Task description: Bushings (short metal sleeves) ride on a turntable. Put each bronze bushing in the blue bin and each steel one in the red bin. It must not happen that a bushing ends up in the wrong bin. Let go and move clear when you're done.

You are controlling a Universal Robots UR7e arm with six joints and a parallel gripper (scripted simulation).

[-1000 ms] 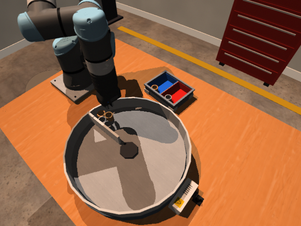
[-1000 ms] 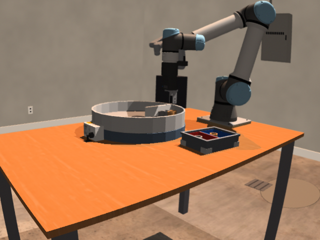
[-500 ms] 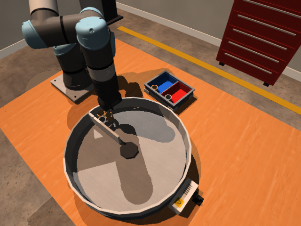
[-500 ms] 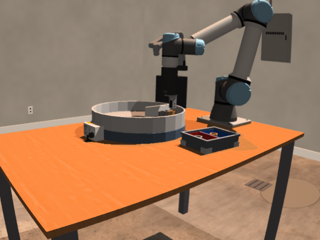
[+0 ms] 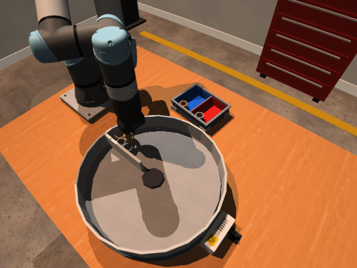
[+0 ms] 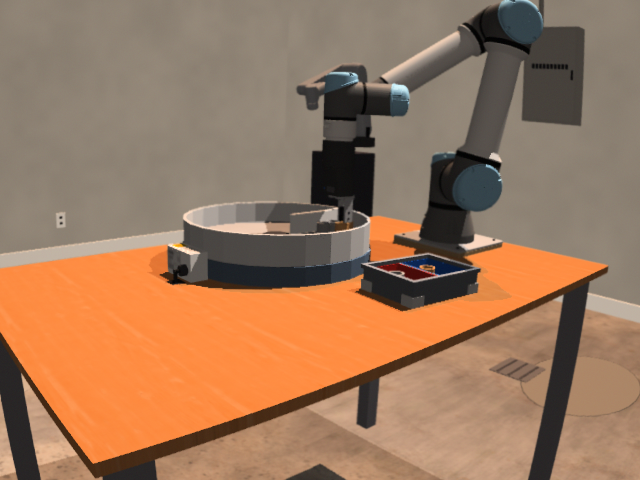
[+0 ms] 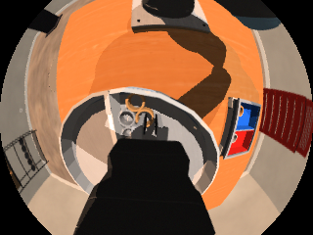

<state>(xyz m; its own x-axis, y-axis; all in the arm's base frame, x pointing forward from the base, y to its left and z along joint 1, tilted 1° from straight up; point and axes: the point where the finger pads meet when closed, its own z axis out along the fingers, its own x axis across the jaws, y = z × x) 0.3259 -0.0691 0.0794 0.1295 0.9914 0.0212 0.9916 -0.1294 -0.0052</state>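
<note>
In the turntable [image 5: 190, 187] [image 7: 90, 134], two bronze bushings stand beside the divider, one near the wall [image 5: 116, 135] [image 7: 135, 109] and one closer to my gripper [image 5: 131, 140] [image 7: 138, 117]. Two steel bushings, one pale [image 5: 124, 141] [image 7: 120, 117] and one in shadow [image 7: 128, 133], stand next to them. My gripper [image 5: 130, 133] [image 6: 345, 212] [image 7: 151, 119] is partly open, its fingertips low at the nearer bronze bushing; whether they straddle its wall is unclear. The blue bin [image 5: 198, 101] [image 7: 250, 118] holds a bronze bushing [image 6: 427, 267]; the red bin [image 5: 215, 111] [image 7: 242, 147] holds a steel one [image 6: 397, 273].
The divider [image 5: 126, 152] [image 6: 310, 221] runs from the turntable's hub [image 5: 153, 178] to its high rim, close beside the bushings. A control box [image 5: 217, 231] [image 6: 188, 262] sits on the turntable's outer side. The arm's base plate [image 5: 89, 114] is behind the turntable.
</note>
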